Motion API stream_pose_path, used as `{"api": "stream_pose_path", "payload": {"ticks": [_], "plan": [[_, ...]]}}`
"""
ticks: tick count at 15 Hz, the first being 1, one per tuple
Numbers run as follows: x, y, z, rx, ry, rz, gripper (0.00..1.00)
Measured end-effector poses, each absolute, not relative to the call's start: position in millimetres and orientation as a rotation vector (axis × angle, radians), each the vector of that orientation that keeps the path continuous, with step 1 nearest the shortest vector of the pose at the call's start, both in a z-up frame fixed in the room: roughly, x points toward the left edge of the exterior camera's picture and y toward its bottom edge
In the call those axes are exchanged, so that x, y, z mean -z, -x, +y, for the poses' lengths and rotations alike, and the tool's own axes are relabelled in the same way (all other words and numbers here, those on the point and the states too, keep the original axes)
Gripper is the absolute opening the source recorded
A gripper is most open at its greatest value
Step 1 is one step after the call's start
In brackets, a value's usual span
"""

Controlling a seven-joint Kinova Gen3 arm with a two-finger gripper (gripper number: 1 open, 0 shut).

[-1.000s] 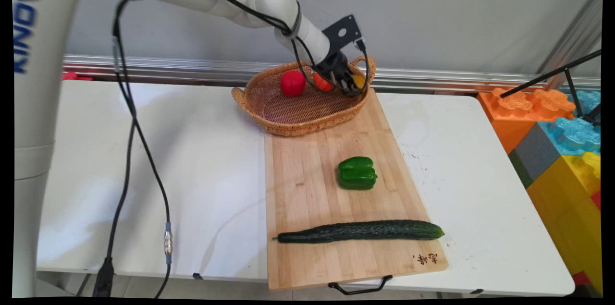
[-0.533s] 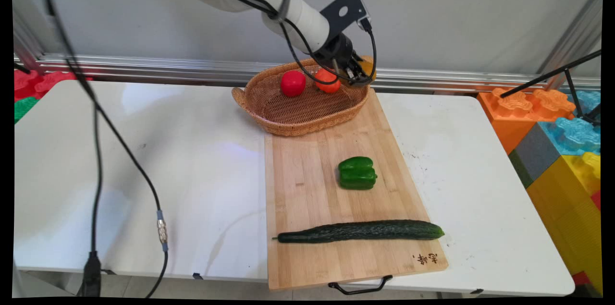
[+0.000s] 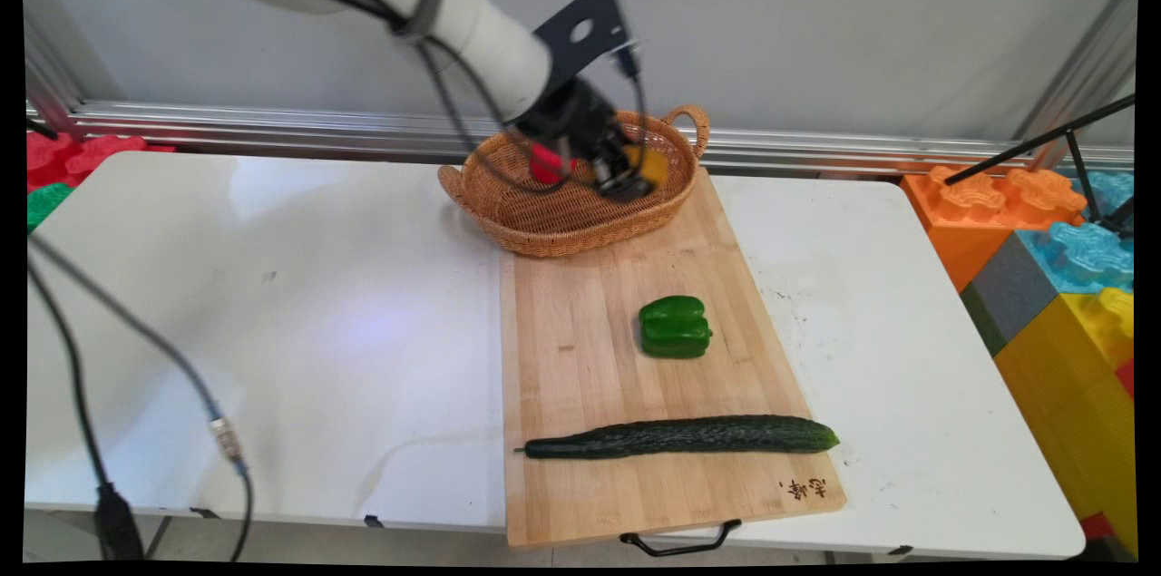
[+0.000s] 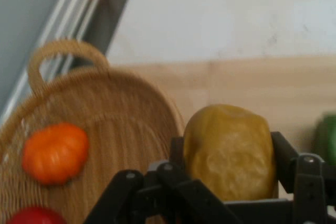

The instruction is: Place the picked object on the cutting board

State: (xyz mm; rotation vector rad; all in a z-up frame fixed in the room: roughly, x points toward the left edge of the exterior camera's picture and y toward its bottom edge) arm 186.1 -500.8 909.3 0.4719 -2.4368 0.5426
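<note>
Main view: gripper (image 3: 626, 181) over wicker basket (image 3: 544, 222), at its right half; basket at far end of wooden board (image 3: 580, 358) on white table (image 3: 272, 286). Yellow lump (image 3: 651, 164) visible at gripper, above basket's interior. Red fruit (image 3: 544, 166) in basket, partly hidden behind gripper body and cables. Green pepper (image 3: 674, 327) on board's middle, well apart from basket; cucumber (image 3: 680, 435) lying crosswise near board's front edge. Coloured blocks (image 3: 1061, 268) beside table on right. Hand view: fingers (image 4: 281, 153) clamped on yellow lump (image 4: 229, 150), one pad on each side, lump lifted clear of basket (image 4: 121, 119) floor. Orange fruit (image 4: 54, 152) on basket weave, apart from lump; edge of red fruit (image 4: 34, 216) at bottom corner. Board (image 4: 236, 82) and strip of green pepper (image 4: 326, 137) beyond basket rim.
</note>
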Motion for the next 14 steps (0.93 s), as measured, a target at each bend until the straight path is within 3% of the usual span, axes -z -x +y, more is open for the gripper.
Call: {"api": "stream_pose_path", "payload": {"ticks": [6, 14], "plan": [[-891.0, -219.6, -454.3, -0.441, -0.481, -2.513, 0.0], [-822.1, -219.0, -433.9, -0.245, -0.428, -2.549, 0.0]]}}
